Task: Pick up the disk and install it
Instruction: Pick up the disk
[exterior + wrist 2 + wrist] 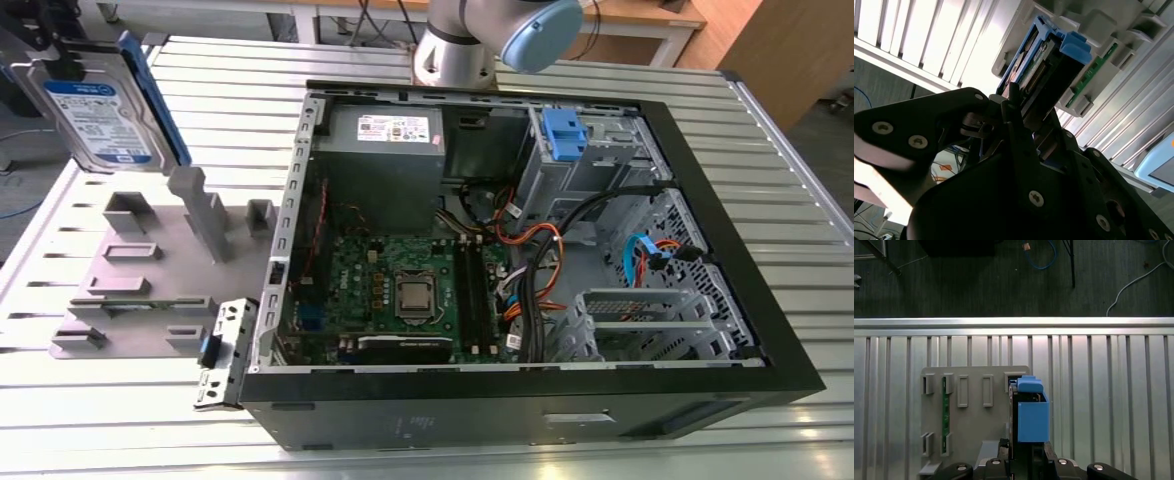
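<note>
The disk [100,112], a silver drive with a white-and-blue label and blue rail frame, stands upright at the far left of the exterior view, above the grey slotted holder [140,300]. My gripper [51,45] is over its top edge. In both wrist views the black fingers are shut on the disk [1046,65] [1031,412], which points away from the gripper [1019,107] [1026,452]. The disk hangs just over the holder's end slot [1013,382], apart from it. The open computer case [721,300] lies to the exterior view's right.
Inside the case are a grey power-supply box [387,135], a metal cage with a blue clip [567,140], a motherboard [400,290] and loose cables [534,270]. A green board [945,412] stands in one holder slot. The arm's base [461,45] rises behind the case. The ribbed metal table [787,180] surrounds everything.
</note>
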Motion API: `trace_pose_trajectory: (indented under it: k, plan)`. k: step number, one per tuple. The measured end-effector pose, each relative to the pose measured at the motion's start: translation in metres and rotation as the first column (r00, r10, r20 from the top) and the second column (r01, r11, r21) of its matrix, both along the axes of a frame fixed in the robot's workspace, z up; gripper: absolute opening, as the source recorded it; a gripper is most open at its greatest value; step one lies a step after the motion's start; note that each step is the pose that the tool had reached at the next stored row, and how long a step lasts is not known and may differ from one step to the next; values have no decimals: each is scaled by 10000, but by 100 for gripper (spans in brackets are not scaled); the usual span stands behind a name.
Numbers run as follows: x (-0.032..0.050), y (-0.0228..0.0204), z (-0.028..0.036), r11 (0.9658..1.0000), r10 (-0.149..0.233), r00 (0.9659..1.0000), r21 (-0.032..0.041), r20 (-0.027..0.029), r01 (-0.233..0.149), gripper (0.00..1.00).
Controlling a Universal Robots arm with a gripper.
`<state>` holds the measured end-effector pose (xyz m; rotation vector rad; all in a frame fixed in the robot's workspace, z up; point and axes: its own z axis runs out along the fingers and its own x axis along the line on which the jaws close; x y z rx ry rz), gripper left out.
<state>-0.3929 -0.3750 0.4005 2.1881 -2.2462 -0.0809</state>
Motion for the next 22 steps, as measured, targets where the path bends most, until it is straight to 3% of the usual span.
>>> trace_pose_trajectory:
  k: [22]
  plan:
    - [0, 0, 117, 10000, 0, 10000, 1, 1, 0, 35]
